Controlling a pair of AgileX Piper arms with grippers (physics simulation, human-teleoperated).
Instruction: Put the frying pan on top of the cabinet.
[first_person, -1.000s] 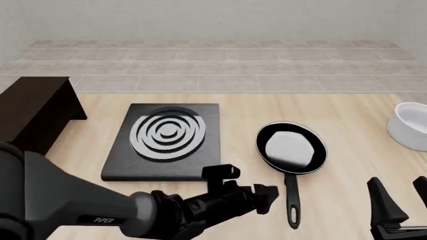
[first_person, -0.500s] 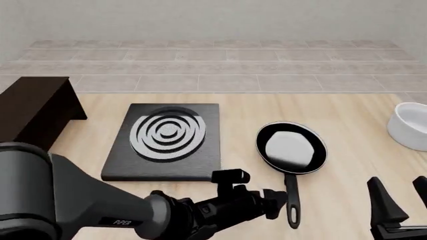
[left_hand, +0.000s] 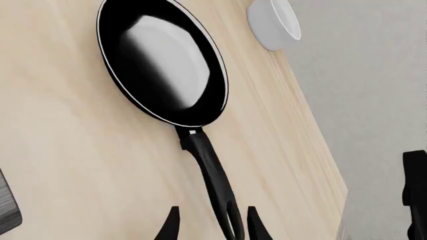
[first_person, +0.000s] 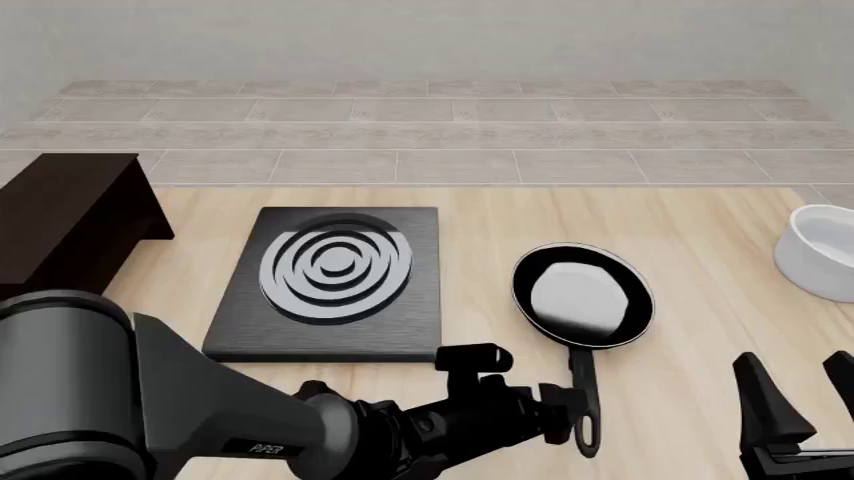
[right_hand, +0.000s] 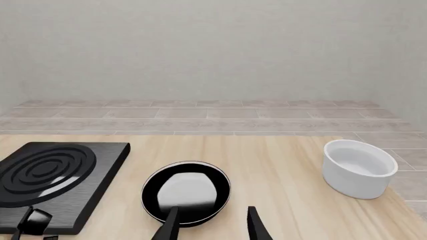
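The frying pan (first_person: 583, 297) lies flat on the wooden table, right of centre, its long handle (first_person: 585, 400) pointing toward the near edge. My left gripper (first_person: 573, 412) is down at the handle's end. In the left wrist view its fingertips (left_hand: 171, 224) stand open on either side of the handle (left_hand: 212, 176), apart from it, with the pan (left_hand: 163, 65) ahead. The dark cabinet (first_person: 64, 222) stands at the far left. At the front right corner my right gripper (first_person: 798, 385) is open and empty; its wrist view shows the pan (right_hand: 187, 192) ahead.
A flat black slab with white rings (first_person: 334, 282) lies between the cabinet and the pan. A white bowl (first_person: 821, 250) sits at the right edge, also seen as the bowl (right_hand: 357, 167) in the right wrist view. My left arm stretches across the near table.
My left arm has slid right along the near edge until its open fingers straddle the end of the pan's handle. The pan and the right gripper have not moved.
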